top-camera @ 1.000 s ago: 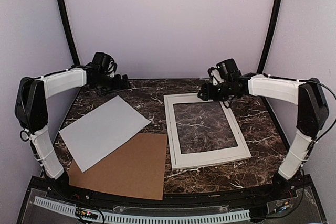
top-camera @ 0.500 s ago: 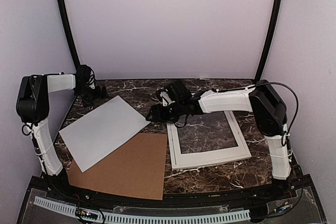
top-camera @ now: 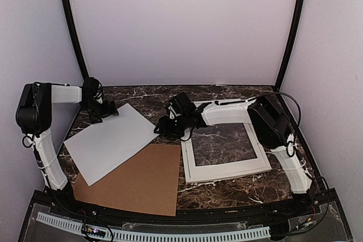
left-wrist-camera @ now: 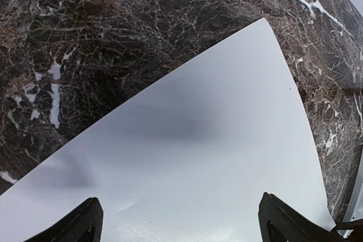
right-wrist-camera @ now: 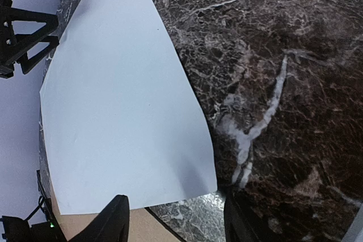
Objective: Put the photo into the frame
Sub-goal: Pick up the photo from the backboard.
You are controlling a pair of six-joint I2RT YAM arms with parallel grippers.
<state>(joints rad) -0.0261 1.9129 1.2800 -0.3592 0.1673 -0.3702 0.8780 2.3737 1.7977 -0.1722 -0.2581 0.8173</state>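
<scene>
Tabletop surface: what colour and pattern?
It's a dark brown marble tabletop with white veining; best in the right wrist view.

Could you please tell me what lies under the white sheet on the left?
The white sheet rests on the marble table, its near edge overlapping the brown cardboard. Its underside and whatever it covers are hidden.

One pale sheet (top-camera: pixel 110 137), one cardboard sheet (top-camera: pixel 142 179), one white frame (top-camera: pixel 227 169), two arms (top-camera: pixel 65 92) (top-camera: pixel 227 111).
</scene>
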